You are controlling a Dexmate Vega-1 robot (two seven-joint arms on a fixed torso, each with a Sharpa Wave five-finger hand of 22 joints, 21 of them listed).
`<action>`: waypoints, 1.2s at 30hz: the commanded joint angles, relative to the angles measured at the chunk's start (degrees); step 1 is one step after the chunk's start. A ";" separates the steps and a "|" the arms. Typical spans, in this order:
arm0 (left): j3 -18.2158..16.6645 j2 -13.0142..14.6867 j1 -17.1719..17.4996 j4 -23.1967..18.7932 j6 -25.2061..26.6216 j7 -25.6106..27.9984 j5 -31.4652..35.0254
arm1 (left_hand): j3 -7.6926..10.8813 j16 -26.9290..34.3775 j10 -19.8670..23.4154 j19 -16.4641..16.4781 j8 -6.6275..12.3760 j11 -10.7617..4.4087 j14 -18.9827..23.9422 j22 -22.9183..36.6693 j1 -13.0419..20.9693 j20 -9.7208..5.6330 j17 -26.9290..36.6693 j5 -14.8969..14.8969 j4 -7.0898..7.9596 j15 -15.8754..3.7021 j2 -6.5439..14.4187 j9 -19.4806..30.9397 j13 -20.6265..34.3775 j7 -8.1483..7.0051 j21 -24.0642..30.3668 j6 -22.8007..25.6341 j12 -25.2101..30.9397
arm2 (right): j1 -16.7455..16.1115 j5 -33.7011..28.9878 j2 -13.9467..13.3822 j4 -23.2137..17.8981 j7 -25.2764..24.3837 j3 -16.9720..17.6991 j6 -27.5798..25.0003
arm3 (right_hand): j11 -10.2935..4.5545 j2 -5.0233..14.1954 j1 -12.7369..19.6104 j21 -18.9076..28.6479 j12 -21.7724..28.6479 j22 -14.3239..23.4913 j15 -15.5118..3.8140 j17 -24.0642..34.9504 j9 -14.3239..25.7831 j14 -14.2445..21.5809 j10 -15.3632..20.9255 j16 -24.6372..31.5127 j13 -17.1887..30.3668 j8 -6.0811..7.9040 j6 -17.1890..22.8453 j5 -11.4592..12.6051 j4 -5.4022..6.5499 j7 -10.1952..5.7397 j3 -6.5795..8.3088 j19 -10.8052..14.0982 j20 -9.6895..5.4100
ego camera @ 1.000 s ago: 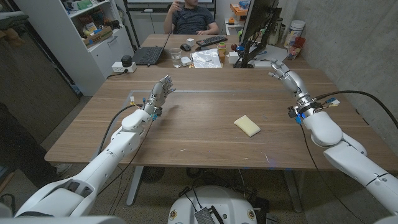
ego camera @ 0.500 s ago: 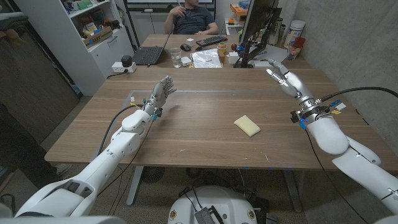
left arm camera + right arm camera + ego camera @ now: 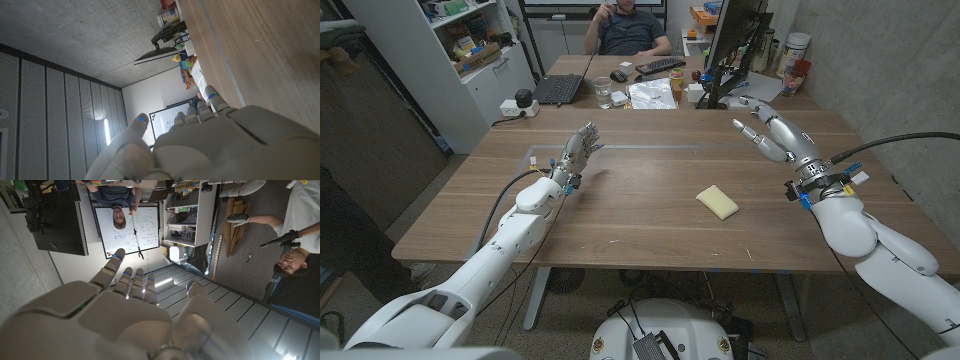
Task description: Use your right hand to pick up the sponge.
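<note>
A pale yellow sponge (image 3: 718,202) lies on the wooden table (image 3: 640,230), right of the middle. My right hand (image 3: 772,132) is raised above the table's far right part, beyond and to the right of the sponge, fingers apart and holding nothing. In the right wrist view the palm of that hand (image 3: 125,315) shows with fingers stretched out. My left hand (image 3: 577,150) stands up over the table's left side, fingers apart, far from the sponge. Its palm (image 3: 210,145) shows in the left wrist view against the table edge.
Behind the table stands a second desk with a laptop (image 3: 558,89), a keyboard (image 3: 660,66), a glass (image 3: 604,95), papers (image 3: 652,95) and a monitor stand (image 3: 725,70). A person (image 3: 628,25) sits there. A shelf unit (image 3: 470,50) is at the far left.
My right hand has swung in towards the table's middle and nearer the sponge, its fingers about as open as before. The left hand and the sponge have not moved.
</note>
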 commanded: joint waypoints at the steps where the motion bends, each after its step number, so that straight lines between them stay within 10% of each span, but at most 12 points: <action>1: -0.02 0.19 0.28 -0.09 0.07 -0.12 -0.06 | 0.27 0.12 -0.24 0.17 0.28 0.13 -0.28 0.14 -0.11 -0.13 0.10 0.13 -0.05 0.18 3.55 0.33 0.19 0.17 -0.12 -0.18 0.28 | -0.39 -12.24 -0.36 -4.76 2.56 -2.02 -7.87 | 0.01 0.13 0.82 -0.31 0.11 0.23 -0.18 0.16 0.20 0.81 0.68 0.35 0.19 0.26 0.72 0.40 -0.60 0.11 0.21 0.83 0.52; 10: -0.23 0.75 0.61 -0.84 0.37 0.12 -0.05 | 0.26 0.11 -0.33 0.19 0.27 0.13 -0.28 0.15 -0.13 -0.08 0.10 0.13 -0.05 0.13 3.55 0.33 0.19 0.18 -0.28 -0.19 0.24 | 0.59 -12.81 -0.59 -3.99 3.05 -3.35 -9.63 | -0.08 -0.25 1.22 -0.28 -0.10 0.23 -0.16 0.15 0.20 1.22 0.57 0.31 0.19 0.03 0.59 0.43 -1.16 -0.03 0.12 1.69 1.33; 16: -0.23 0.73 0.56 -0.71 0.49 0.11 -0.13 | 0.26 0.11 -0.20 0.22 0.27 0.18 -0.26 0.15 -0.14 -0.11 0.10 0.13 -0.05 0.14 3.54 0.33 0.19 0.14 -0.38 -0.19 0.29 | 1.18 -14.05 -0.72 -4.60 3.87 -4.47 -12.58 | -0.30 -1.22 2.35 -0.01 -0.44 0.21 -0.16 0.15 0.23 1.84 0.63 0.09 0.20 -0.34 0.57 0.48 -2.67 -1.13 -0.13 4.80 5.04; 36: 0.12 -0.10 0.05 0.49 0.13 -0.09 0.03 | 0.21 0.08 -0.29 0.24 0.25 0.06 -0.28 0.17 -0.18 0.01 0.09 0.12 -0.06 0.18 3.46 0.33 0.18 0.03 -0.70 -0.25 0.25 | 1.36 -17.24 -3.37 -5.74 5.74 -7.97 -19.09 | -2.85 -2.53 3.73 -1.50 -1.13 0.17 0.81 0.25 0.31 1.10 -0.82 -0.41 0.24 -0.36 1.52 0.41 -4.58 -4.85 -0.59 5.10 9.75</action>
